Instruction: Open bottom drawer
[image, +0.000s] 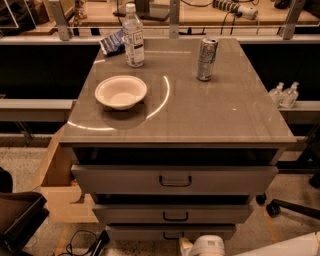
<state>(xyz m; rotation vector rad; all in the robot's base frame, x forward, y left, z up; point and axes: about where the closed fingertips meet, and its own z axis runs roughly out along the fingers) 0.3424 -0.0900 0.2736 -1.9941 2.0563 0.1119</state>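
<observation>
The grey cabinet has three drawer fronts stacked under its top. The bottom drawer (145, 233) is the lowest and narrowest front, with a small dark loop handle (172, 235) at its middle. Above it are the mid-sized front (172, 214) and the biggest front (175, 180). My gripper (207, 247) shows as a white rounded part at the bottom edge of the camera view, just below and right of the bottom drawer's handle. The white arm (292, 247) runs off to the bottom right.
On the cabinet top (225, 115) stand a white bowl (121, 91), a water bottle (133, 36), a metal can (207, 58) and a blue packet (112, 43). A cardboard box (60, 190) sits at the left, a chair base (295, 207) at the right, cables (82, 242) on the floor.
</observation>
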